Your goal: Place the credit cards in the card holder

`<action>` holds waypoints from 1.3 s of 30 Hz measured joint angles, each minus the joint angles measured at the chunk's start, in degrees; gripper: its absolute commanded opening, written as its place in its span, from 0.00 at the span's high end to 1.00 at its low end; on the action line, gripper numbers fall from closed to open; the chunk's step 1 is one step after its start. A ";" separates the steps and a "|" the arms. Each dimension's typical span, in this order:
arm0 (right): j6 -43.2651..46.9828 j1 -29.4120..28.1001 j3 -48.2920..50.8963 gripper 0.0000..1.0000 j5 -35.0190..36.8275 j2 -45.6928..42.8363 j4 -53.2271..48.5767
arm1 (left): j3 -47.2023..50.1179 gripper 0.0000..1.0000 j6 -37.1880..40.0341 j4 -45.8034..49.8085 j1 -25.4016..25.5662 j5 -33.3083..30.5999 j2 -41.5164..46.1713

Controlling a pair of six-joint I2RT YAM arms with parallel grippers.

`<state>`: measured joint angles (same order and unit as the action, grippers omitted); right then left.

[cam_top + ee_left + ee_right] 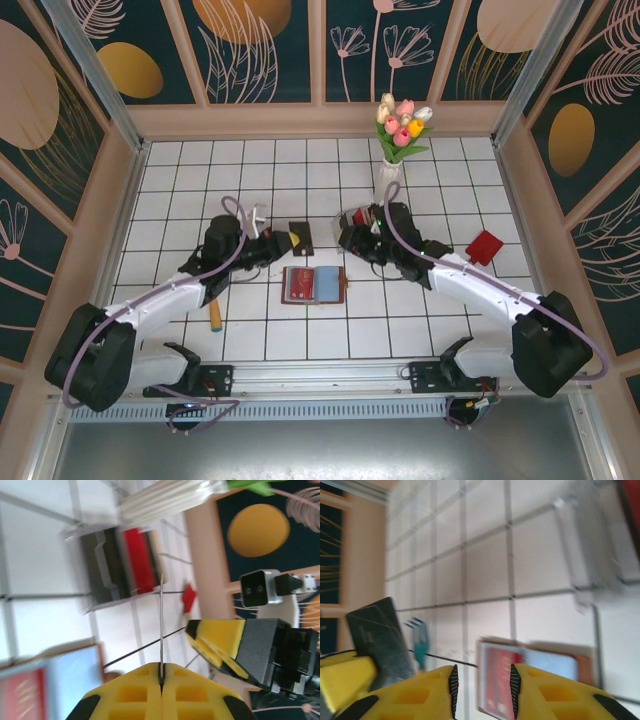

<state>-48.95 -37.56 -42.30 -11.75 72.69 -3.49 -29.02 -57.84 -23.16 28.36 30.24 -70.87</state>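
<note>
Your left gripper (161, 672) is clamped tight on a dark credit card (161, 620). From its wrist camera you see the card edge-on, a thin line rising straight up out of the yellow fingers. In the overhead view the dark credit card (300, 237) sits just above the centre of the frame, its long axis running top to bottom, pinched at its left edge. From the right wrist camera it shows at the lower left, face toward the lens, leaning with its long axis from upper left to lower right.

Your right gripper (482, 687) stands narrowly parted with nothing between the fingers, and through the gap you look down at the card holder (535, 665). The card holder lies open and flat on the white tiled table (200, 170), at the middle of the overhead frame just below the held card. Its long axis runs left to right, with a red card (297, 285) in its left half.

The clear plastic box (120, 562), in the upper middle of the left wrist view, holds what look like dark and red cards, though the blur leaves that unsure. The red toy shovel (485, 245) lies at the right of the overhead frame.
</note>
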 measured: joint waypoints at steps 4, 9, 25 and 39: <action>-1.77 -2.51 4.72 0.65 1.66 2.67 0.31 | 5.97 0.97 0.87 3.56 2.69 -4.02 1.40; -3.98 -4.09 7.17 0.66 3.04 5.31 1.46 | 8.15 0.97 0.24 1.20 7.37 -6.75 -0.22; -5.49 -4.39 8.41 0.71 4.44 8.72 5.92 | 8.94 0.96 -0.94 -9.51 10.14 -8.46 -11.28; -5.73 -4.98 9.16 0.76 4.20 12.79 7.82 | 8.41 0.93 -1.99 -12.76 11.37 -7.58 -16.74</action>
<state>-54.68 -42.54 -33.15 -7.55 85.47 4.34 -20.60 -59.83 -35.92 39.72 22.65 -87.61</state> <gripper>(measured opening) 0.240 0.063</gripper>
